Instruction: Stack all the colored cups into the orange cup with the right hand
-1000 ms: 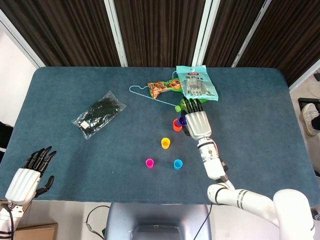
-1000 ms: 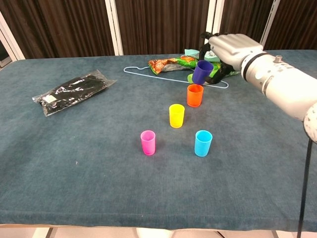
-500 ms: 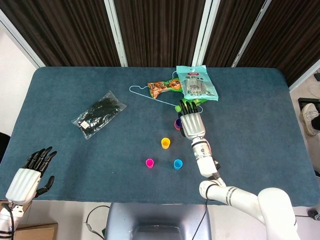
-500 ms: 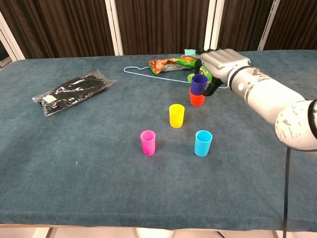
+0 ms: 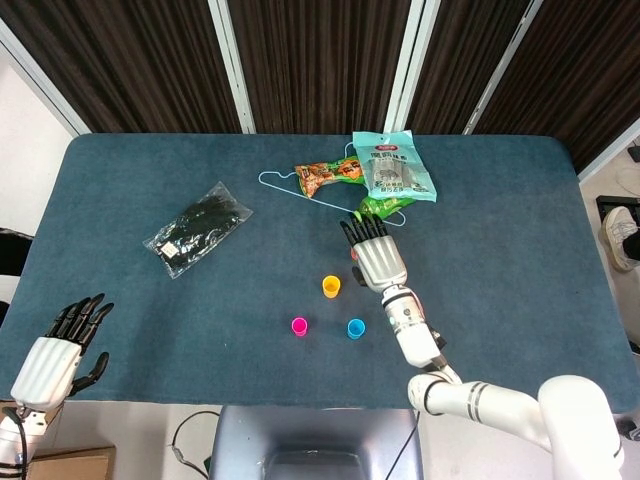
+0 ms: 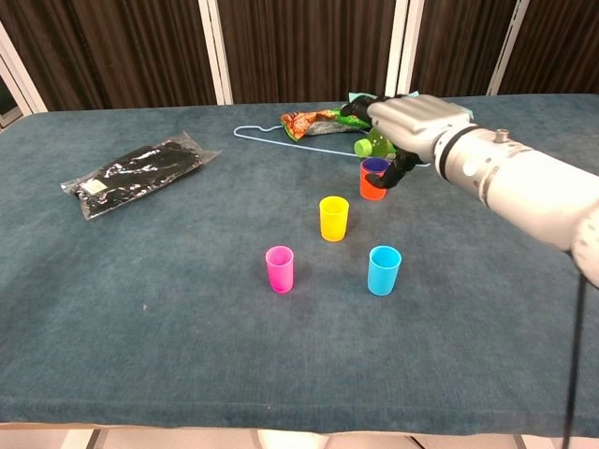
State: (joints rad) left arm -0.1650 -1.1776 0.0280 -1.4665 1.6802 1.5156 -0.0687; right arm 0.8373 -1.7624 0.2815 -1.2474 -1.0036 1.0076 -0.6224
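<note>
Orange cup point(image 6: 372, 182) now carries the purple cup point(image 6: 375, 165) seated deep inside it, only a dark rim showing at the top, where half a second back I was lowering that purple cup with much of its wall above the orange rim, and a second back I held it clear in the air. My right hand point(image 6: 409, 123) has come off the cup: the palm hovers just above and toward 1 o'clock of the pair, and the dark fingers point(image 6: 393, 173) curl down close beside the orange wall, though I cannot tell whether they touch it. They grip nothing and are apart. In the head view my right hand point(image 5: 376, 258) covers the nested pair from above, fingers pointing toward 11 o'clock and forearm running off toward 5 o'clock. The pair stands near the table's middle, at 1 o'clock from the yellow cup point(image 6: 333, 218), with the pink cup point(image 6: 280, 268) and blue cup point(image 6: 384, 269) nearer my side. A green bottle point(image 6: 365, 146) lies tipped over behind my hand at 12 o'clock, by the snack bags point(image 5: 362, 170) and wire hanger point(image 6: 281, 142). My left hand point(image 5: 58, 351) rests unmoved at the near left edge, fingers spread, holding nothing.
</note>
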